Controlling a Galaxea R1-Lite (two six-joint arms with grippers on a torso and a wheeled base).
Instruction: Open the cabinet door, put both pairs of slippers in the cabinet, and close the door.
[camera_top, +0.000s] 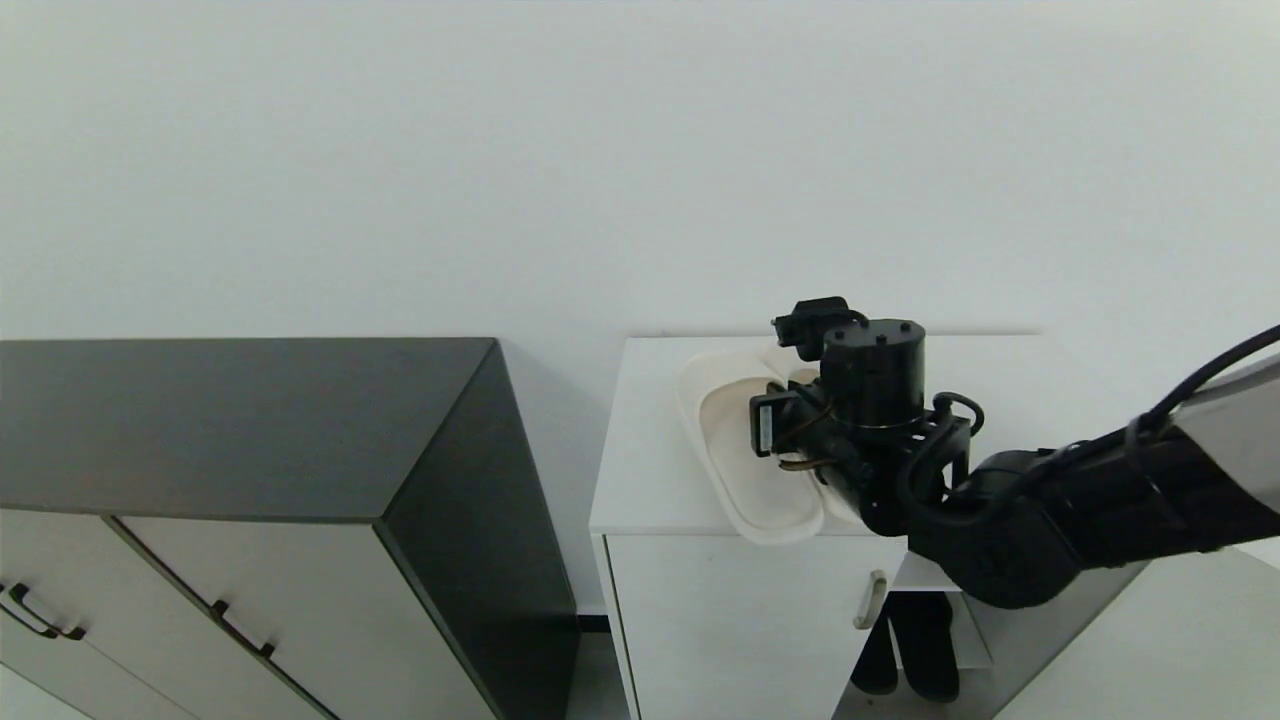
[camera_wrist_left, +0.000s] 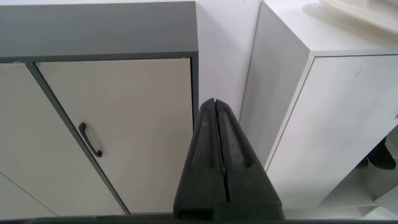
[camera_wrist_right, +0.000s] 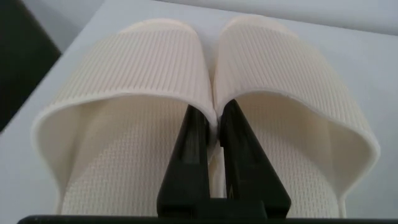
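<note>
a: what is the biggest thing here?
b: a dark cabinet (camera_top: 250, 430) with pale doors, all shut. just beside it stands a smaller white cabinet (camera_top: 650, 480). its left door (camera_top: 740, 630) is shut and its right side is open.
a: where are the slippers?
b: the cream slippers (camera_wrist_right: 155, 81) are held side by side just above the top of the white cabinet, reaching its front edge. the black slippers (camera_top: 920, 650) are inside it, down low.
a: and the grippers?
b: the right gripper (camera_wrist_right: 217, 134) pinches the two cream straps where they meet. the left gripper (camera_wrist_left: 216, 155) hangs near the dark cabinet's door, jaws pressed together on nothing.
</note>
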